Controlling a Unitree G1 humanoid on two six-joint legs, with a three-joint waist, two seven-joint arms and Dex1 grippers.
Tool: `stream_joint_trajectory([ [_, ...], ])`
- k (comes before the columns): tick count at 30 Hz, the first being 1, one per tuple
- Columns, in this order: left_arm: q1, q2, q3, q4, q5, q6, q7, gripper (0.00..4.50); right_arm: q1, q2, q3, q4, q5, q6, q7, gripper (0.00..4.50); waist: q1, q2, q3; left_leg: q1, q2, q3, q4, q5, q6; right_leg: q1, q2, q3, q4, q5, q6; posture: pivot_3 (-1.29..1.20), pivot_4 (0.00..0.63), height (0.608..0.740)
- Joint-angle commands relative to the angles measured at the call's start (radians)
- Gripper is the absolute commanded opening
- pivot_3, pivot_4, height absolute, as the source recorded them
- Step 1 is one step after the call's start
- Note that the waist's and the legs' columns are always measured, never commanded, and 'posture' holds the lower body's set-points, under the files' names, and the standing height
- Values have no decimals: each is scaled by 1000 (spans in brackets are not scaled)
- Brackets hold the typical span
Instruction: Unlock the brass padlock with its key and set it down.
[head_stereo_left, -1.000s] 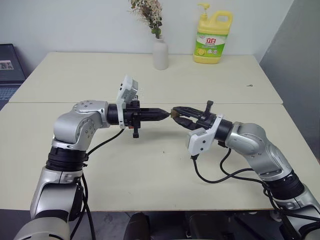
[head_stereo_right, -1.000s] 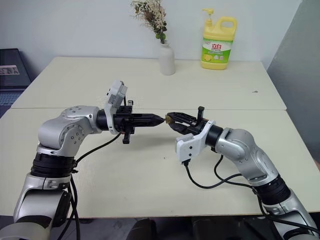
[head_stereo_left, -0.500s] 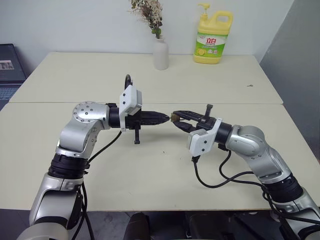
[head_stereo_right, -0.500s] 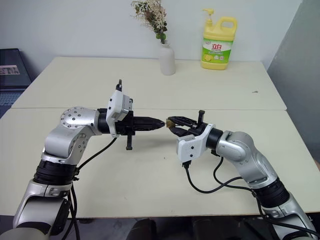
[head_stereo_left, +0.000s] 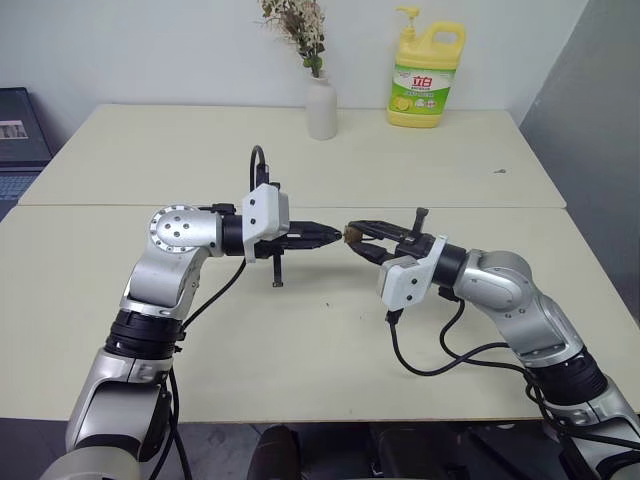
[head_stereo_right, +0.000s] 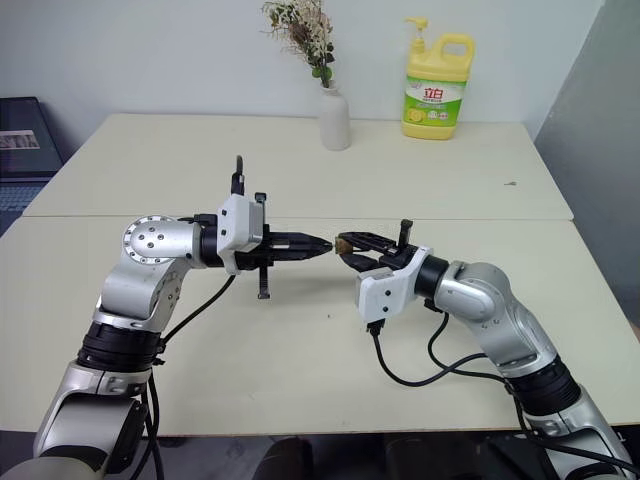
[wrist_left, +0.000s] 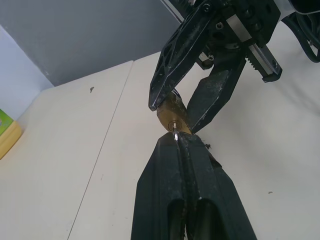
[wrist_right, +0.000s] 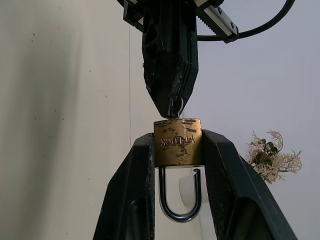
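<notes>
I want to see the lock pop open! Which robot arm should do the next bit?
Probably the left. Its shut fingers pinch the key, already in the brass padlock, so it can twist. The right fingers just clamp the padlock.

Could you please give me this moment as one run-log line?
phase: key in lock | left gripper: shut on key | right gripper: shut on brass padlock | shackle: one leg free | padlock: held above table

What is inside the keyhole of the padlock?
The key, held by the shut left gripper, enters the padlock. Its blade inside is hidden; the fingers cover its bow.
</notes>
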Motion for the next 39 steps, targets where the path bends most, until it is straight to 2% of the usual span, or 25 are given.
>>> stream_joint_trajectory([
  [1, 6, -7, -9, -22, -19, 42, 1, 0, -15, 14, -19, -37, 28, -19, -9, 933, 0, 0, 0, 0, 0, 0, 0, 0, 0, 0, 0, 0, 0, 0, 0, 0, 150, 740],
  [4, 10, 4, -9, -31, -53, 139, -4, 0, -15, 16, -19, -36, 25, -18, -9, 932, 0, 0, 0, 0, 0, 0, 0, 0, 0, 0, 0, 0, 0, 0, 0, 0, 150, 740],
  [7, 10, 23, -5, -35, -85, 251, -12, 585, -15, 19, -21, -36, 21, -18, -8, 932, -2, 0, 0, 0, 0, 0, 0, 0, 0, 0, 0, 0, 0, 0, 0, 0, 150, 740],
  [14, 0, 53, 12, -60, -151, 468, 2, 2599, -9, 16, -25, -38, 17, -21, -6, 932, -2, 0, 0, 0, 0, -1, 0, 0, 0, 0, 0, -1, 0, 0, 0, 0, 150, 740],
  [16, -11, 54, 42, -83, -226, 584, 15, 3212, -8, 15, -25, -39, 16, -19, -5, 932, -1, 0, 0, 0, 0, -1, 0, 0, 0, 0, 0, -1, 0, 0, 0, 0, 150, 740],
  [18, -18, 55, 63, -103, -279, 665, 27, 3218, -7, 15, -25, -40, 16, -17, -4, 932, -1, 0, 0, 0, 0, -1, 0, 0, 0, 0, 0, -1, 0, 0, 0, 0, 150, 740],
  [27, -47, 11, 99, -135, -343, 783, 149, 3218, -10, 19, -18, -43, 15, -15, -1, 933, -1, 0, 0, 1, 0, -2, 0, 0, 0, 1, 0, -1, 0, 0, 0, 0, 150, 740],
  [39, -70, -12, 82, -130, -362, 786, 170, 3218, -13, 20, -15, -41, 16, -16, 4, 932, 0, 0, 0, 1, 0, -2, 0, 0, 0, 2, 0, -1, 0, 0, 0, 0, 150, 740],
])
